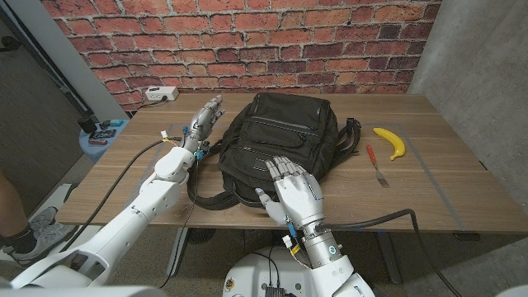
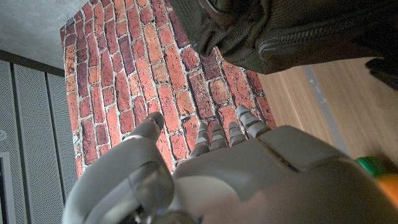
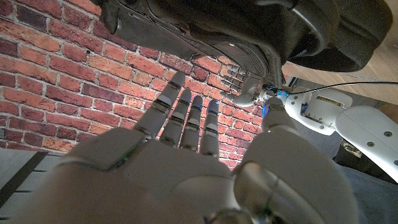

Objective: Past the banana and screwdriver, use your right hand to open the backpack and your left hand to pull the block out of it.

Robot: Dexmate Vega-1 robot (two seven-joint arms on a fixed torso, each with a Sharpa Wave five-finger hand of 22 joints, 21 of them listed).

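Black backpack (image 1: 279, 140), mid-tabletop (image 1: 445, 194), zipped; block unseen. Your right robot hand (image 1: 294, 190) spread at its 6 o'clock, left robot hand (image 1: 205, 115) spread at 9. Risk: bag slides when you tug.

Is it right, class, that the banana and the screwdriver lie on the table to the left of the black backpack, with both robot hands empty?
Not quite. In the head view the banana and the screwdriver lie to the right of the backpack, not the left. The rest holds: the left robot hand and the right robot hand are both empty.
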